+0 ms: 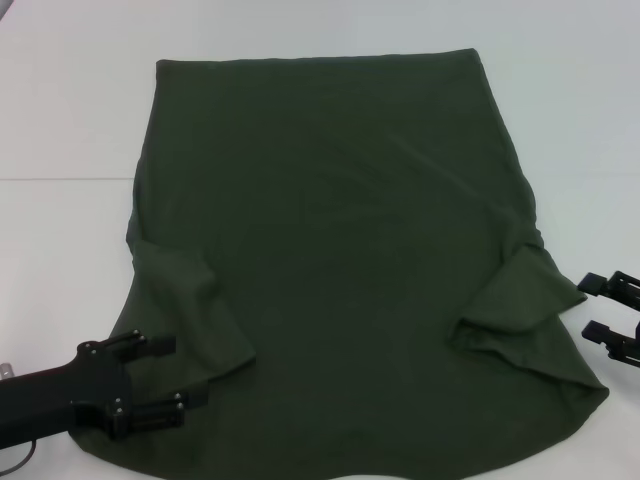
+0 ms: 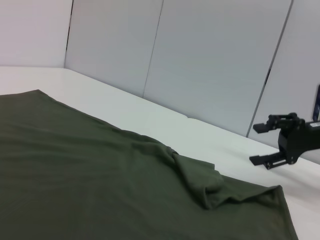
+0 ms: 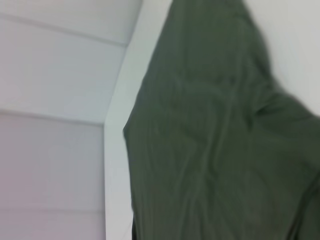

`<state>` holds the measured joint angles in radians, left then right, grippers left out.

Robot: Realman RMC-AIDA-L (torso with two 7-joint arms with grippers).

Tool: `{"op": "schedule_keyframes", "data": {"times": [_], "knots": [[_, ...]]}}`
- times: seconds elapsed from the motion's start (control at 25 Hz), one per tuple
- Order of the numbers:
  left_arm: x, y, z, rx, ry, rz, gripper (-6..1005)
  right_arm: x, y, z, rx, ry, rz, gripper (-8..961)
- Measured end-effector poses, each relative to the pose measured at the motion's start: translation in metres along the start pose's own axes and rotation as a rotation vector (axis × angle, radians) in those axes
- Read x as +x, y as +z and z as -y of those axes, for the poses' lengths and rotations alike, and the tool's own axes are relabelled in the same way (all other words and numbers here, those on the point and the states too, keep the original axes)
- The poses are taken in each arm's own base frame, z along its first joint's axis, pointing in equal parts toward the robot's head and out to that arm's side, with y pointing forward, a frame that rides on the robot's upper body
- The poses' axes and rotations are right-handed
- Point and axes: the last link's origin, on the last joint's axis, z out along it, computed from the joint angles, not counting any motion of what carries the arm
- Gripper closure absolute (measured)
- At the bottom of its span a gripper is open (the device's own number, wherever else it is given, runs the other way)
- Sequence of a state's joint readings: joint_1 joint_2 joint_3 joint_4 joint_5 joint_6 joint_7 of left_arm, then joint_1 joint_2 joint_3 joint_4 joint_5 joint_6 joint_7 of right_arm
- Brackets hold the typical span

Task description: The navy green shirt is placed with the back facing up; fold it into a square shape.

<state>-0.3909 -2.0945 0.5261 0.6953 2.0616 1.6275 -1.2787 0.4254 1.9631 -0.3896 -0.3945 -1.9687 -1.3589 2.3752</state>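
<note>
— Where is the shirt (image 1: 340,260)?
— Spread flat across the white surface (image 1: 70,110), its straight hem at the far side and both sleeves folded inward onto the body near the front. The left sleeve (image 1: 190,300) lies as a flap over the cloth; the right sleeve (image 1: 520,300) is bunched up with a few creases.

— And the pincers?
— The left pincer (image 1: 165,380) sits at the near left corner, over the shirt's edge beside the folded sleeve, fingers spread apart with nothing between them. The right pincer (image 1: 600,308) is at the right edge of the head view, just off the cloth beside the other sleeve, also spread and holding nothing.

— Anything in the way?
— Only the shirt lies on the surface. Pale wall panels (image 2: 200,60) stand behind it in the left wrist view.
</note>
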Motion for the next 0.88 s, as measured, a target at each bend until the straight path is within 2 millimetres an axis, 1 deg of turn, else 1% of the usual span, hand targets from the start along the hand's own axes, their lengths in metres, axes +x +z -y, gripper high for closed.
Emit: {"op": "schedule_keyframes", "data": {"times": [0.12, 0.24, 0.44, 0.52, 0.72, 0.88], "knots": [[0.000, 0.001, 0.000, 0.000, 0.001, -0.001, 125, -0.001, 0.000, 0.007, 0.014, 0.053, 0.042, 121], [0.000, 0.001, 0.001, 0.009, 0.000, -0.006, 125, -0.003, 0.005, 0.009, 0.025, 0.083, 0.068, 121], [-0.002, 0.002, 0.001, 0.018, -0.006, -0.006, 125, -0.005, 0.022, 0.005, 0.045, 0.085, 0.084, 122], [-0.003, 0.003, 0.001, 0.021, -0.010, -0.005, 125, -0.003, 0.034, 0.001, 0.055, 0.069, 0.070, 123], [-0.004, 0.003, 0.001, 0.021, -0.012, -0.005, 125, -0.001, 0.042, -0.003, 0.059, 0.054, 0.046, 123], [-0.004, 0.003, 0.001, 0.021, -0.013, -0.005, 125, 0.001, 0.043, -0.001, 0.068, 0.055, 0.041, 124]]}}
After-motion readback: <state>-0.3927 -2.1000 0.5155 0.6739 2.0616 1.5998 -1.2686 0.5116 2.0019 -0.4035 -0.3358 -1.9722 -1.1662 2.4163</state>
